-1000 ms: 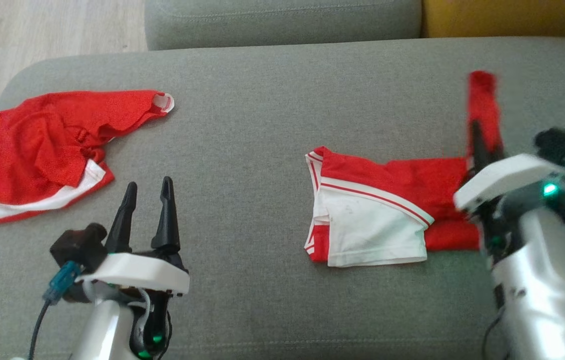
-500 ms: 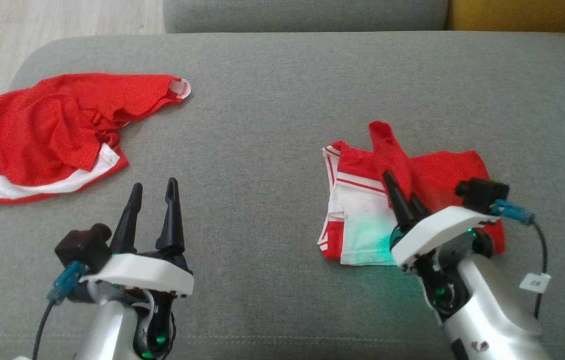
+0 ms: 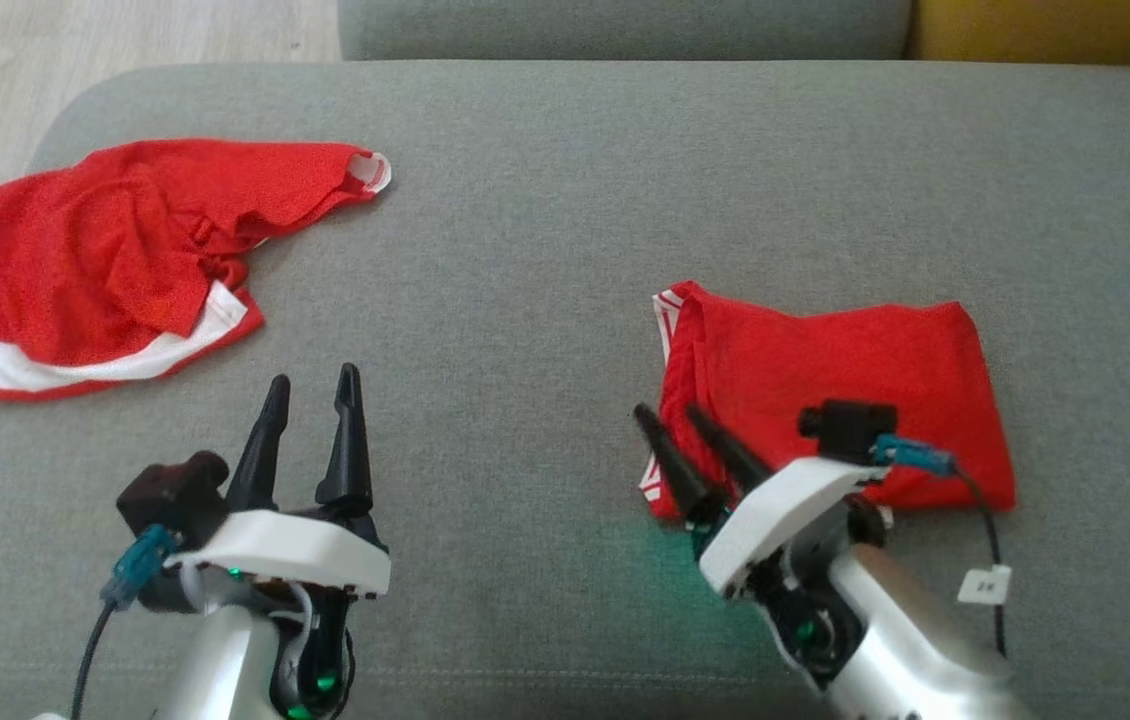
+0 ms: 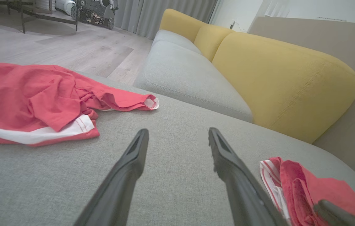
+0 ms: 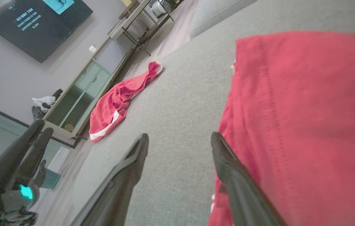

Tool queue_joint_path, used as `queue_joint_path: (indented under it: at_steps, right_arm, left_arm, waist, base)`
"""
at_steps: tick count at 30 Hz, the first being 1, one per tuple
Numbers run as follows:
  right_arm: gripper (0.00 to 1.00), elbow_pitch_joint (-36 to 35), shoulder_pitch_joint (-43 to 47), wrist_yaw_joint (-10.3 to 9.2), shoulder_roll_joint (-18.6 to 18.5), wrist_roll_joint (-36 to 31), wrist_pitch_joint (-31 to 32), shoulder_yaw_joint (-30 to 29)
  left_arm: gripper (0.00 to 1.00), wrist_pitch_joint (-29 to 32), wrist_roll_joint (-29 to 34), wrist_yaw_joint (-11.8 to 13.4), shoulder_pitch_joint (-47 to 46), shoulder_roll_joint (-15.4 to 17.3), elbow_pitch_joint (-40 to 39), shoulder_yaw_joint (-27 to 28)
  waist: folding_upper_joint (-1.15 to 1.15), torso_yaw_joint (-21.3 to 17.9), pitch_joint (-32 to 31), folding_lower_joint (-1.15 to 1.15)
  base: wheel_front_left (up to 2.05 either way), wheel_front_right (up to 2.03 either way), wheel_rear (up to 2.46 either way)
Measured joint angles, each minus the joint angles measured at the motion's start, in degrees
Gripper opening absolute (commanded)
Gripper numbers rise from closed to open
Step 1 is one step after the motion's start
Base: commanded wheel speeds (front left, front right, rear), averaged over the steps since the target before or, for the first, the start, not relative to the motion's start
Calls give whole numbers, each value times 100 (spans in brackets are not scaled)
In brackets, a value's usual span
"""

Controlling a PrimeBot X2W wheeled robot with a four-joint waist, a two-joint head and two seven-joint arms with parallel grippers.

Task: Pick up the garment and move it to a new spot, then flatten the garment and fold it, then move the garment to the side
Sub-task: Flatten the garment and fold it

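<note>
Garment point(image 3: 825, 365) red w/ white trim; sofa point(image 3: 545, 250) grey.

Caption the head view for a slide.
Open right gripper at the edge of the folded red garment; crumpled red garment lies left.

- We see soft, even daylight with only faint shadows.
- A green glow tints the sofa point(image 3: 667, 553) beside the folded garment point(image 3: 830, 365).
- In our right wrist view that garment blurs close up, and edges bend.
</note>
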Motion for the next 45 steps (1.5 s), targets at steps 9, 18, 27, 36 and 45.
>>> queue_joint_path:
  at_steps: [9,18,27,36,45]
  right_arm:
    - [100,255,-446,0,-42,-918,-334,-1207]
    - [100,-269,-342,0,-826,-2596,-858,-2051]
    - [100,-1046,623,0,-817,-3732,-1340,-3087]
    - [100,-1232,1000,0,-417,-4200,-1392,-3433]
    - [100,-1237,1002,0,-367,-4247,-1392,-3456]
  left_arm:
    - [100,0,-1,1,2,0,-29,0]
    - [100,0,1,-1,0,0,-212,-16]
    - [100,0,304,59,6,1,-515,-15]
    - [100,0,413,102,281,1,-672,-11]
    - [100,0,470,101,293,2,-672,-19]
  waist:
    - [0,-242,-86,0]
    - [0,-467,-77,0]
    - [0,-571,17,0]
    - [0,-591,-17,0]
    - [0,-569,-36,0]
  base:
    - [0,0,0]
    - [0,0,0]
    - [0,0,0]
    - [0,0,0]
    - [0,0,0]
